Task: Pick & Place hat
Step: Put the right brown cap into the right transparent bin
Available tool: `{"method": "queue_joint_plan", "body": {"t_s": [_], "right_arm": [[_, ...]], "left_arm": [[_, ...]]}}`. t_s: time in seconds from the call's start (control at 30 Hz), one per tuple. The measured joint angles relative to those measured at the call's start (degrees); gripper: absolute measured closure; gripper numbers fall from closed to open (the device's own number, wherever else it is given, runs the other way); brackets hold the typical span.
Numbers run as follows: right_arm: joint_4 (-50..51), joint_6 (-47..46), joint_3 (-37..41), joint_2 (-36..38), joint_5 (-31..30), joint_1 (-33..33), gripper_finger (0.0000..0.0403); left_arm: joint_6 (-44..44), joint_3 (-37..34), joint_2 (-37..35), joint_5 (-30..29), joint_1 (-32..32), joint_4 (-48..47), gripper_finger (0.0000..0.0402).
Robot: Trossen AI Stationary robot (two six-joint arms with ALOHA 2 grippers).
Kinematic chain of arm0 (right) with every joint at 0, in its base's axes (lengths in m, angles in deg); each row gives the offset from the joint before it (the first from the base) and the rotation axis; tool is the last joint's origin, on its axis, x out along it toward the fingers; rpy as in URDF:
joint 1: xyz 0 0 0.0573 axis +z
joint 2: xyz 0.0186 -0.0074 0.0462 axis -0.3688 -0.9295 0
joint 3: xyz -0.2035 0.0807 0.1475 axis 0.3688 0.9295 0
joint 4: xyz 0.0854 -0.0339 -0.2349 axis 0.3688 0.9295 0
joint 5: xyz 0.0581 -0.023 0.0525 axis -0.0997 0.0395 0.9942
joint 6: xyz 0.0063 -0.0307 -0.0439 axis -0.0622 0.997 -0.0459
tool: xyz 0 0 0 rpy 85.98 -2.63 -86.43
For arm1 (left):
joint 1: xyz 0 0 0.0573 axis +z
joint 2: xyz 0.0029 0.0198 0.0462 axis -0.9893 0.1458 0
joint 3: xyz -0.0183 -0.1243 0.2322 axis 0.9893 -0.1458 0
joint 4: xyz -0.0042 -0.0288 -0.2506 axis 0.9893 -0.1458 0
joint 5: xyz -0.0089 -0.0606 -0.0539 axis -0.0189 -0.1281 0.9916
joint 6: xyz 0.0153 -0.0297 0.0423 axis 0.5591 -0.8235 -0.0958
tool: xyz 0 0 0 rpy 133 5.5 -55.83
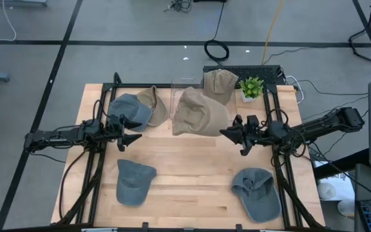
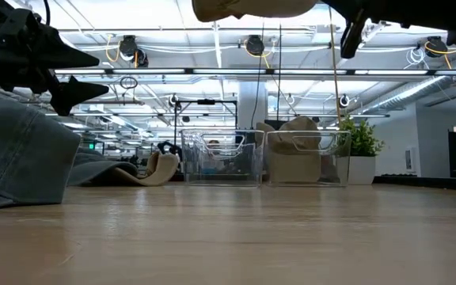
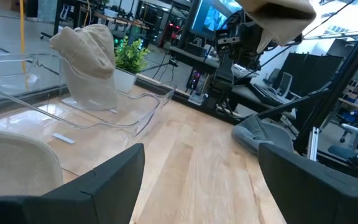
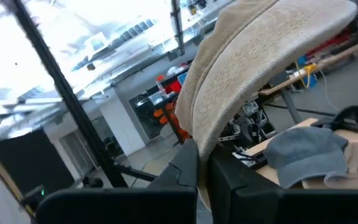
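- Nearest the overhead camera is the tan hat that I hold up off the table; in my right wrist view its cloth fills only part of the picture.
- My right gripper has its fingers closed tight on the hat's edge, with only a sliver of cloth between them.
- Seen from above, the hat's long axis runs roughly left to right, crown toward the left and its brim toward the right, where I pinch it.
- From table height the hat hangs well clear of the wood, above the clear bins.
- My left gripper waits at the left side of the table, fingers spread wide and holding nothing.
- It sits just near of a blue-grey hat, with a khaki hat touching that one on its right.
- Two clear bins stand at the far edge: the left bin looks bare, the right bin has a second tan hat in it.
- A small green plant stands just right of the bins.
- Two more blue-grey hats lie on the near part of the table: one at near left, one at near right.
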Motion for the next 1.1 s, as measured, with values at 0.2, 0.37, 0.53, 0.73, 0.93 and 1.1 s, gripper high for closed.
{"method": "queue_joint_plan", "body": {"t_s": [0.2,0.37,0.53,0.73,0.93,1.1], "right_arm": [[-2.27,6.92,-0.02,0.02,2.24,-0.19,0.0403],[-2.52,11.7,-0.02,0.02,2.02,-0.46,0.0403],[-2.48,12.97,-0.02,0.02,2.02,-0.46,0.0403],[-2.92,15.36,-0.02,0.02,2.02,-0.46,0.0403],[-3.79,15.5,-0.69,-0.01,2.37,-0.42,0.0403],[-3.07,18.46,-3.05,0.02,5.24,-0.39,0.0403]], "left_arm": [[-2.79,0.0,0.0,-0.02,0.02,-0.02,0.0078],[-3.08,0.02,0.0,-0.43,0.0,-0.02,0.0078],[-10.27,0.02,0.0,-1.79,0.02,0.96,0.0078],[-17.4,0.0,0.0,-0.97,0.02,6.17,0.0078],[-19.69,0.99,0.0,-1.16,0.02,13.25,0.0078],[-23.78,4.39,1.69,-1.34,0.02,12.67,0.0078]]}}
